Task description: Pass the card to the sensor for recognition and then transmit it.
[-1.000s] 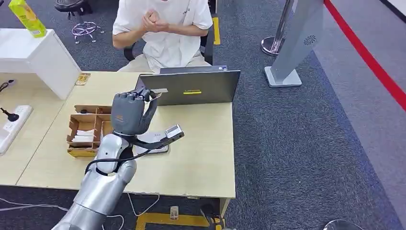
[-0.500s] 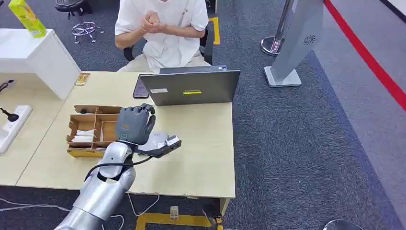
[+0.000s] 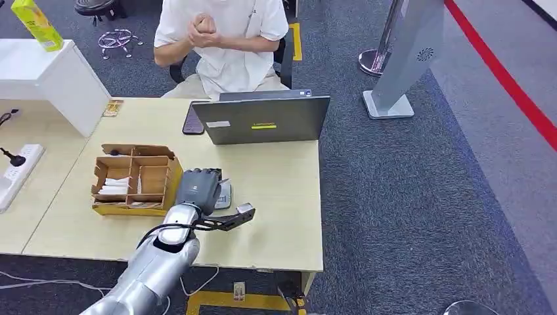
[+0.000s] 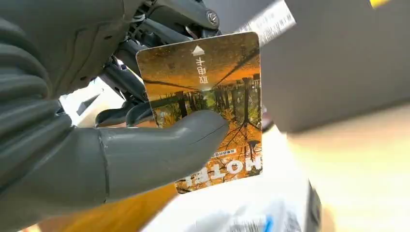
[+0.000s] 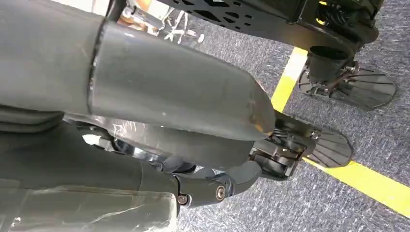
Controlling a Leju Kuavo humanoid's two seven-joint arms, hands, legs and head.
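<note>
Left hand [image 3: 198, 189] low over the table [image 3: 276, 197], thumb clamping the orange card [image 4: 205, 104] just above the white sensor [image 3: 223, 196]. Likely the scanning step; next calls for passing it on.

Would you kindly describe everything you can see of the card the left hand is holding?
The card is a thin, flat rectangle with rounded corners, glossy like plastic. Its face carries an orange-toned picture of trees, a small white arrow with white characters at one end, and "HOTEL" in white letters at the other. The left hand holds it, the thick grey thumb pressed across its face and darker fingers behind. In the head view the hand is low over the wooden table, beside the cardboard organizer, with the card mostly hidden.
</note>
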